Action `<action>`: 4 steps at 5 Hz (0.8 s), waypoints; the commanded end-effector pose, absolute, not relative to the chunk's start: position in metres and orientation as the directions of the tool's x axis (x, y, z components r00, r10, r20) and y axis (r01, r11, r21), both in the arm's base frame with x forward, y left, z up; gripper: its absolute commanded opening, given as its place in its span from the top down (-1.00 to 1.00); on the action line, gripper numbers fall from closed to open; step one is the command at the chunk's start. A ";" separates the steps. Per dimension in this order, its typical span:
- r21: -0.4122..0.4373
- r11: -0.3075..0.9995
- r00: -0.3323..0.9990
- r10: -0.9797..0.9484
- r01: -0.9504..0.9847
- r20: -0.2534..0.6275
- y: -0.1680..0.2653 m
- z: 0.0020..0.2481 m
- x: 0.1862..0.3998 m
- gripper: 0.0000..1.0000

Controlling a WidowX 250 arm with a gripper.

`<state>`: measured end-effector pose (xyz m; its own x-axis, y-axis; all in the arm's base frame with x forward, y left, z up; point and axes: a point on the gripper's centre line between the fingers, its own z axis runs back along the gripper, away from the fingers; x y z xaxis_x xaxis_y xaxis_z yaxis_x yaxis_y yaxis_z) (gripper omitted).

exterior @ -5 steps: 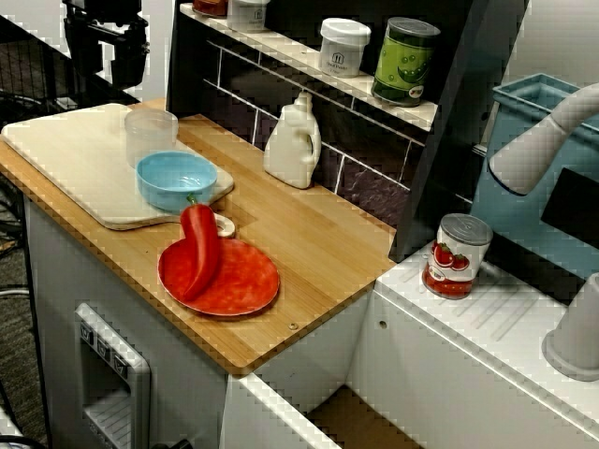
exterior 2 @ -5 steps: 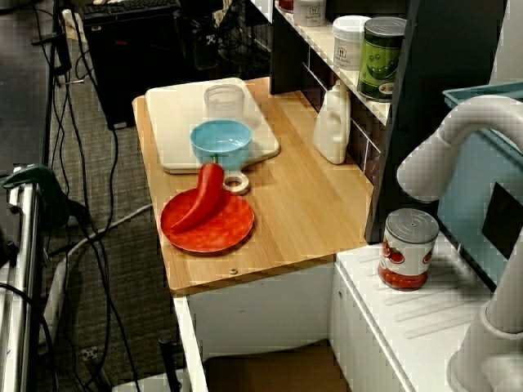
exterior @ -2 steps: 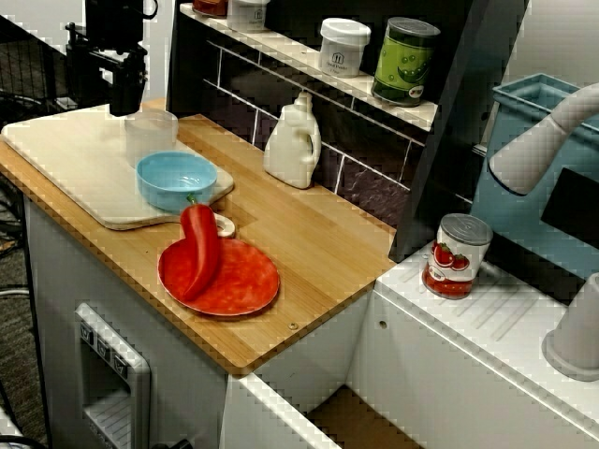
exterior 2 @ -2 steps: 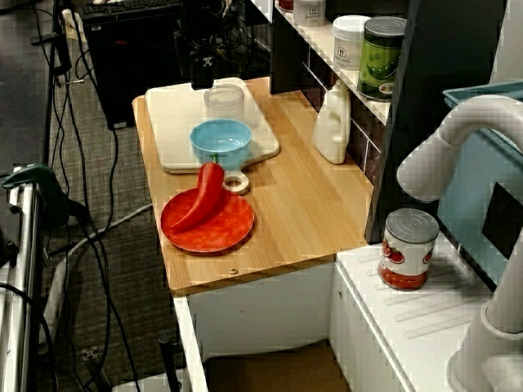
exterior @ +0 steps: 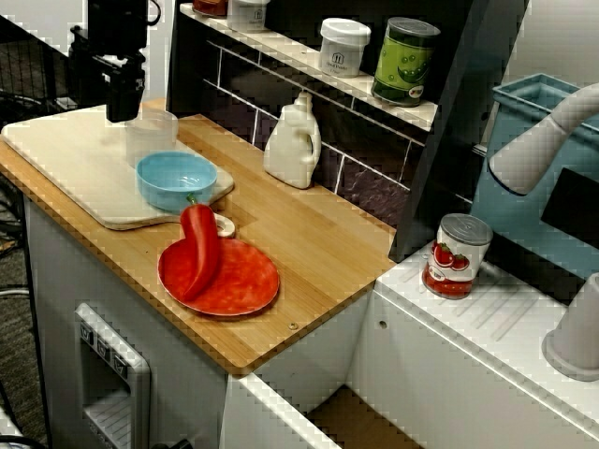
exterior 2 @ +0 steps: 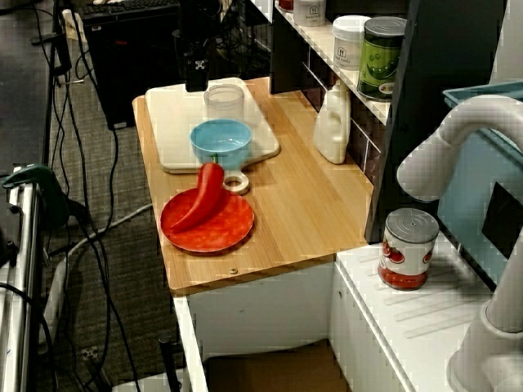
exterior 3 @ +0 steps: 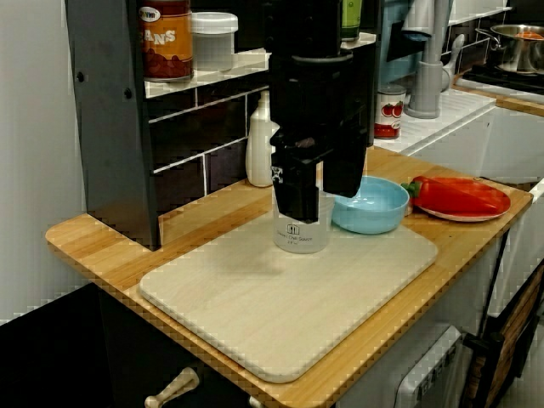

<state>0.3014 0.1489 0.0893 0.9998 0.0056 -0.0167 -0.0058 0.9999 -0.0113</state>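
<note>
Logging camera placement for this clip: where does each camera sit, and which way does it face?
Side view: raised near the tomato can, facing across the wooden counter to the cutting board; the gripper shows at the far end.
High view: higher, same end, looking down on wooden counter and floor; gripper beside the clear cup.
Low view: opposite end, facing back toward the tomato can; open gripper fills the foreground.
All share the clear cup, blue bowl and red pepper.

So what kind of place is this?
Probably a mock kitchen in a lab: a wooden counter with a cutting board, tins on a shelf, and loose cables on the floor beside it.
</note>
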 end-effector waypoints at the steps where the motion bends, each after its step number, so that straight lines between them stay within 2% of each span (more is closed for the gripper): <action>1: 0.046 0.992 0.992 -0.118 0.117 0.031 0.144 0.117 0.292 -1.00; 3: 0.056 0.907 0.909 -0.417 0.416 -0.008 0.140 0.122 0.297 -1.00; 4: 0.078 0.774 0.777 -0.628 0.629 -0.038 0.134 0.124 0.302 -1.00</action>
<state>0.2962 0.1317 0.1021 0.7830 -0.6180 -0.0709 0.6203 0.7843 0.0131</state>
